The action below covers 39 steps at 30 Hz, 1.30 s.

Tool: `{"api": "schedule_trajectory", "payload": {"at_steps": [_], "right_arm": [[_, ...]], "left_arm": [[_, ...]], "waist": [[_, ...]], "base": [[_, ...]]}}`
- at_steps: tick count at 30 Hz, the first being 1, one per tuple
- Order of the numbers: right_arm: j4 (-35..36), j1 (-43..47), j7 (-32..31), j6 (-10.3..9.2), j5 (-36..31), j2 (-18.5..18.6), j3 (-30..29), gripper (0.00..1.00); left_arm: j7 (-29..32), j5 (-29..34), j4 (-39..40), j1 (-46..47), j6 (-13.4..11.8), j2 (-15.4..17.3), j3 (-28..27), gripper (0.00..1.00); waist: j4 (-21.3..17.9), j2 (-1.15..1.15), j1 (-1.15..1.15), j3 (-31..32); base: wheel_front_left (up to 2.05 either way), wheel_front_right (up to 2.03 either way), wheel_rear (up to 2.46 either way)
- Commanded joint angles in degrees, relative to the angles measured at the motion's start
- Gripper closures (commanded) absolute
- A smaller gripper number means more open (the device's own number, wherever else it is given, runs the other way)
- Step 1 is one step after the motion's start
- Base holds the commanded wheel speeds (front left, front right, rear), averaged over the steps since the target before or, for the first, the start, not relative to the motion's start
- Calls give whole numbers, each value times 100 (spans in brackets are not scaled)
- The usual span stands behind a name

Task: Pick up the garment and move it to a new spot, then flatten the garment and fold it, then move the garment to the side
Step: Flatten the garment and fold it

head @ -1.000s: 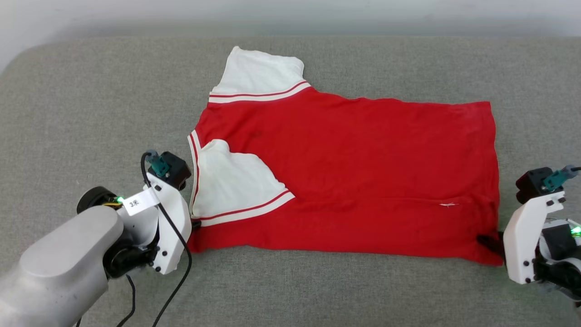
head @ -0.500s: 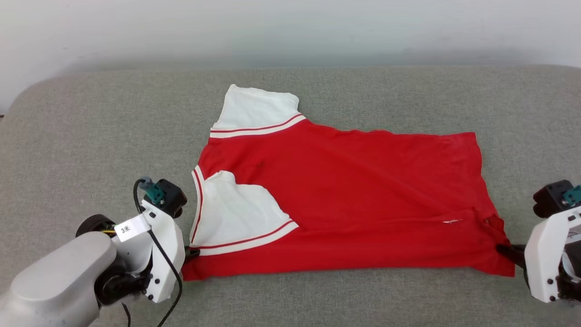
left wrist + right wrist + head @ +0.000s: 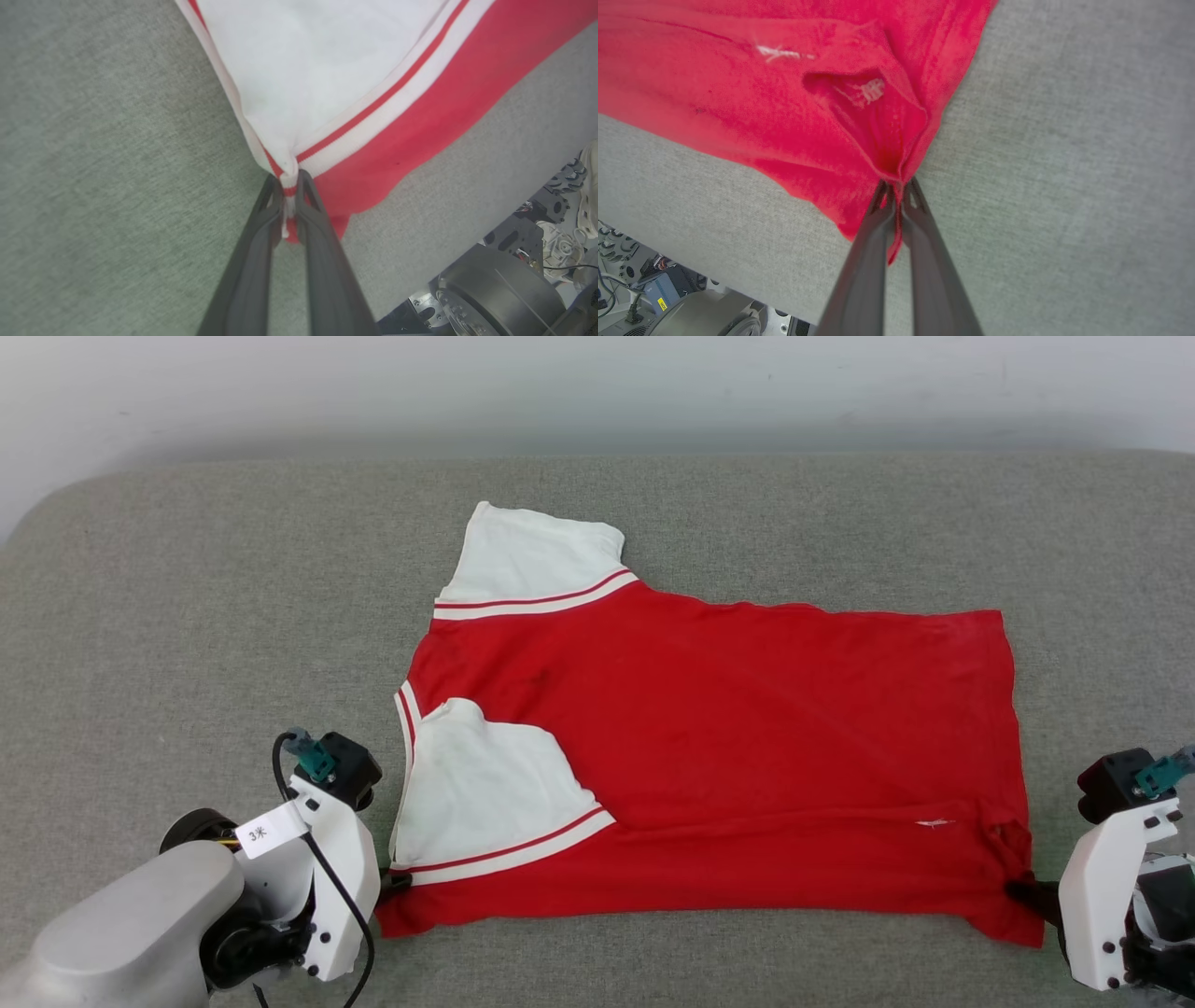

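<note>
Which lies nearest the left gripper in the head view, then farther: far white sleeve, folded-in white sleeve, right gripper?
From the left gripper:
1. folded-in white sleeve, just beside it, on the garment at near left.
2. far white sleeve, up at the back.
3. right gripper, across at the near-right hem corner.

Bright, even light; soft wrist-view blur
</note>
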<state>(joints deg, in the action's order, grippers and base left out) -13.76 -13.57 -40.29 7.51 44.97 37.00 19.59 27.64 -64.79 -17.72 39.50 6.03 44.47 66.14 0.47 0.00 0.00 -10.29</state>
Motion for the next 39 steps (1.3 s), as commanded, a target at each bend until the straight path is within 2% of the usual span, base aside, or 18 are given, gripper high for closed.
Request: {"api": "schedule_trajectory", "payload": {"at_steps": [1, 5, 6, 7, 8, 13, 18, 23, 28, 33, 39], "right_arm": [[-80, 53, 53, -5, -38, -76, 29, 100], [-210, 15, 248, -4, -70, -218, 62, 100], [-207, 3, 356, -5, -102, -221, 49, 83], [-195, -16, 483, -5, -132, -210, 28, 55], [-180, -35, 621, -5, -163, -208, -6, 0], [44, -58, 1421, -5, -369, -186, -205, 0], [428, -139, 2371, -5, -694, -423, -748, 0], [855, -150, 3205, -4, -1375, -925, -1379, 0], [1385, -30, 3700, -4, -2028, -1478, -1784, 0], [1937, 54, 3878, -5, -2459, -1873, -1916, 0], [2451, -5, 3884, -5, -2724, -2119, -1844, 0]], "left_arm": [[11, 12, -91, -64, -5, -23, 20, 100], [-100, -27, -238, -52, 17, -77, -20, 100], [-118, -38, -259, -48, 5, -63, -43, 58], [-179, -5, -264, -25, 4, -43, -66, 0], [-211, -33, -262, -16, 5, -34, -96, 0], [-486, 2, -118, 141, -15, 55, -279, 0], [-1027, 331, 61, 481, -172, 126, -536, 0], [-1628, 797, -32, 1026, -414, -42, -800, 0], [-1926, 1127, -380, 1727, -499, -290, -996, 0], [-1732, 1281, -765, 2539, -378, -468, -1086, 0], [-893, 1179, -1241, 3523, -112, -616, -1101, 0]], "waist": [[8, 0, 0, -24], [15, 0, 0, 2], [14, 0, 0, 26], [12, 0, 0, 52], [10, 0, 0, 83], [-10, 0, 0, 208], [-69, 0, 0, 192], [-153, 0, 0, -2], [-274, 0, 0, -328], [-472, 0, 0, -797], [-751, 0, 0, -1424]], "base": [[0, 0, 0], [0, 0, 0], [0, 0, 0], [0, 0, 0], [0, 0, 0], [0, 0, 0], [0, 0, 0], [0, 0, 0], [0, 0, 0], [0, 0, 0], [0, 0, 0]]}}
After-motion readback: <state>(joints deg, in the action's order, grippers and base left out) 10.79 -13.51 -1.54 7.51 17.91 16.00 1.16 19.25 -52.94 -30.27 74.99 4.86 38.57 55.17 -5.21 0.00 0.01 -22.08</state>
